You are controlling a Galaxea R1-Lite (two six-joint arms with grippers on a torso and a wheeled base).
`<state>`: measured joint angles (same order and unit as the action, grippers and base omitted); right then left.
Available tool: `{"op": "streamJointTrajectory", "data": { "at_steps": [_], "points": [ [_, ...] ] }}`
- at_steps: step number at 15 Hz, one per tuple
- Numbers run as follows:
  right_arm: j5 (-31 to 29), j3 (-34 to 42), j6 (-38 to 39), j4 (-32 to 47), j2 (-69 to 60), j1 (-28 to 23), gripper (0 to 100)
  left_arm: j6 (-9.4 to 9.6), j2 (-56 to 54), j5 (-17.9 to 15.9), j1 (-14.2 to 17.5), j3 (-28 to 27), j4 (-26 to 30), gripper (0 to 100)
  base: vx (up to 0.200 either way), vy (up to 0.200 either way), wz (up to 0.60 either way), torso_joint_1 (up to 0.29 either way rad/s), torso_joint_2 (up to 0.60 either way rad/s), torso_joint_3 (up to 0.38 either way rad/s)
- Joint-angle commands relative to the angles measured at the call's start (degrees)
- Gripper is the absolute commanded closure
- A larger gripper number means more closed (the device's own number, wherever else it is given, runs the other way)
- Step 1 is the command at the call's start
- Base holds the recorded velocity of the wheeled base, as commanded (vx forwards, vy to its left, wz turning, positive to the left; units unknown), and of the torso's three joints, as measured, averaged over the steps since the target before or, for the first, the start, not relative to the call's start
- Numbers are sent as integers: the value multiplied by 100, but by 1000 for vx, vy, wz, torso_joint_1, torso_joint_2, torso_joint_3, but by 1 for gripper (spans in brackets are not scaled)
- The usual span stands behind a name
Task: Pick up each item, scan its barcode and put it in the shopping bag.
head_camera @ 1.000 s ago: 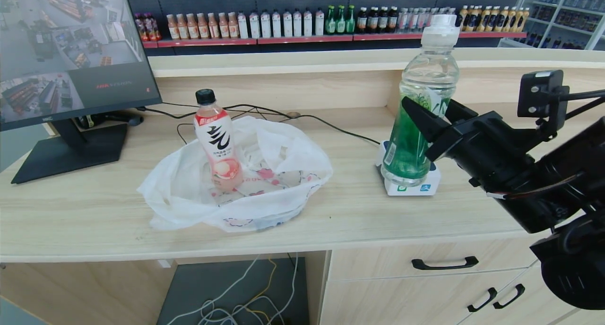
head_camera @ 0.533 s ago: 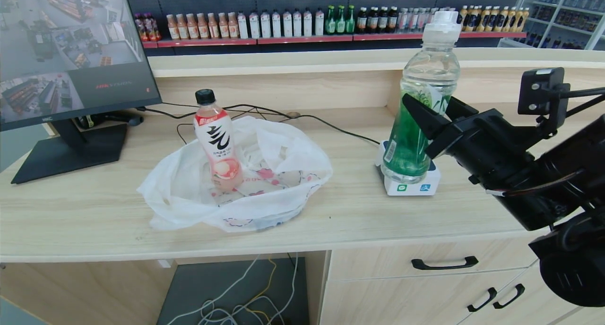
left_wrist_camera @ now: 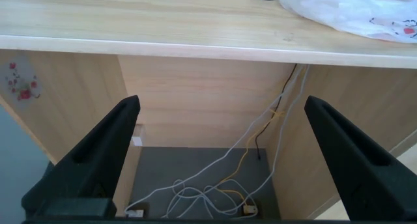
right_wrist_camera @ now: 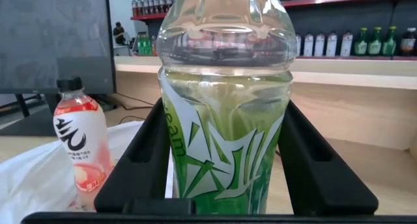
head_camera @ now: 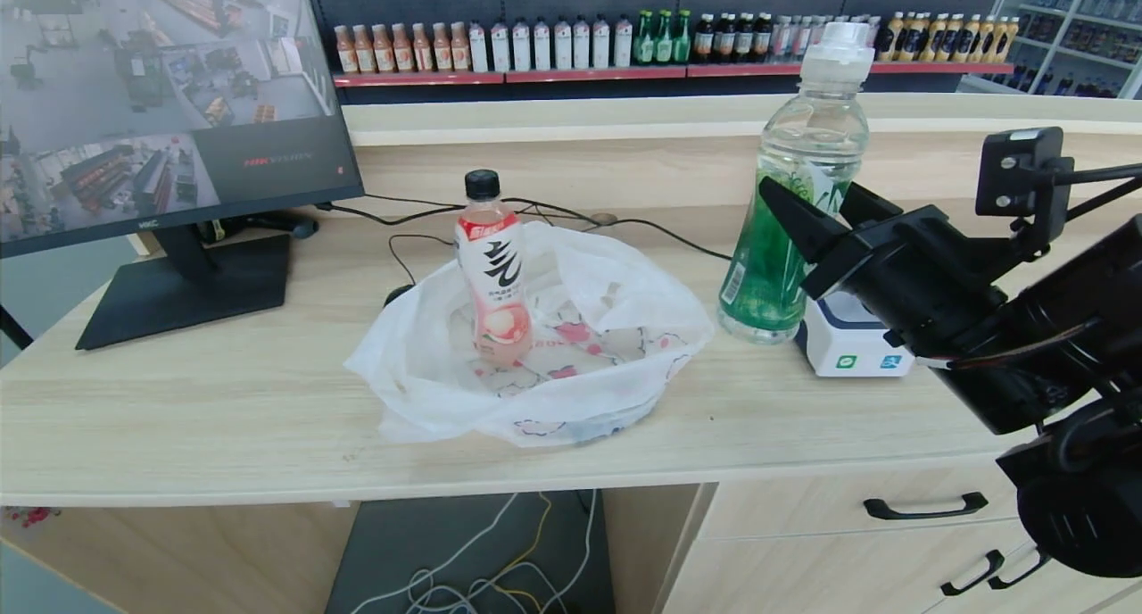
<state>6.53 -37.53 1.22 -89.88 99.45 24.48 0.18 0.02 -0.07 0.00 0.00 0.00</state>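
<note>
Gripping the green bottle (head_camera: 774,266) upright, right of centre in the head view and just beside the white scanner (head_camera: 848,346), the right gripper (head_camera: 807,194) squeezes its labelled middle. Mostly full, it is probably heavy, its smooth thin plastic slippery and yielding, so the waist seems the safest hold. The left gripper (left_wrist_camera: 225,120) gapes wide just past the counter's front edge.

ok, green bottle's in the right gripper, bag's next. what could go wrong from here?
1. The pink bottle stands upright mid-bag; the green bottle held by the right gripper could knock it over going in.
2. The shopping bag has a slack, crumpled rim; the green bottle's base might snag it and drag the bag.
3. Released upright on loose plastic, the tall green bottle may topple.
</note>
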Motion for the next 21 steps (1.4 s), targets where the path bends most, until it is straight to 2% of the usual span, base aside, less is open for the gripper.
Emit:
{"op": "streamJointTrajectory", "data": {
  "at_steps": [1,9,14,17,21],
  "points": [
    [6,-8,1,-12,4,4,100,8,-2,-1,0,0,0,0,0,0,0,0,0,0],
    [6,-562,1,-12,408,356,100,8,-2,-1,0,0,0,0,0,0,0,0,0,0],
    [-3,-1239,10,-12,1182,918,100,8,-2,7,0,0,0,0,0,0,0,0,0,0],
    [-12,-1784,-8,-12,1507,945,100,-1,-2,7,0,0,0,0,0,0,0,0,0,0],
    [-12,-1705,10,-12,1727,945,100,8,-2,-1,0,0,0,0,0,0,0,0,0,0]
  ]
}}
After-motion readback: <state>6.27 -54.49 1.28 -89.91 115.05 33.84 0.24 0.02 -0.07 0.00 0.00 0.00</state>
